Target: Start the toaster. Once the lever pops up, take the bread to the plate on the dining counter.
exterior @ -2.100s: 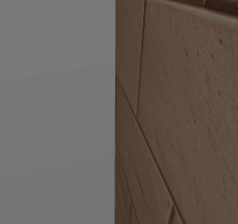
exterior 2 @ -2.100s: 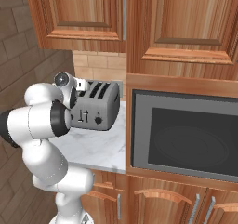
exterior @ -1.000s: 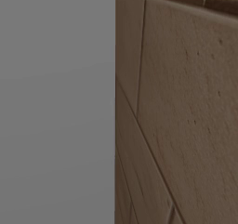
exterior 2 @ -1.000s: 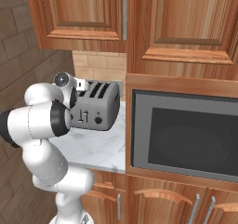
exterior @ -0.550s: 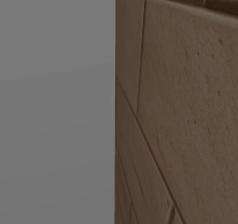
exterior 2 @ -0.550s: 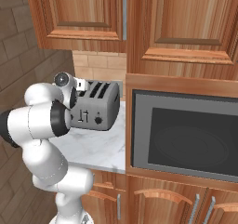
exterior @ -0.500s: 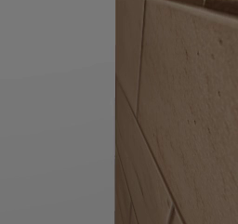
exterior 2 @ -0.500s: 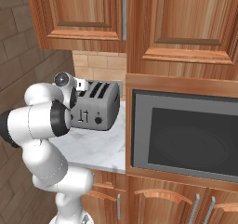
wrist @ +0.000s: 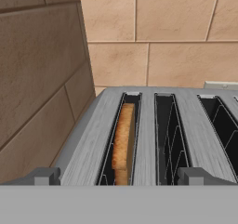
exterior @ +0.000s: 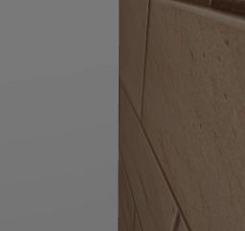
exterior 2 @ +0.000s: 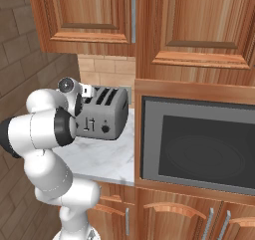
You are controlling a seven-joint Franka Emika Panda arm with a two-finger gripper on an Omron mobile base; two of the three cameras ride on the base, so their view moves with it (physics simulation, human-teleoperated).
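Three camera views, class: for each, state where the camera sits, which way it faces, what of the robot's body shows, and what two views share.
Left base view: on the base, pressed close to a brown brick wall beside a flat grey area.
Right base view: on the base, facing the toaster, marble counter and microwave; the white arm rises at lower left.
Hand view: on the hand, looking down on the toaster top, bread in one slot; fingertips at bottom, tool open.
Shared: right base and hand views both show the toaster.

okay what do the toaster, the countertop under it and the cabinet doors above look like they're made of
Toaster: looks like brushed metal, silver-grey with fine streaks along its top; darker ends.
Countertop: looks like polished marble, white with faint grey veining; it could be an imitation.
Cabinet doors: reddish-brown wood with visible grain and raised panels, slightly glossy.
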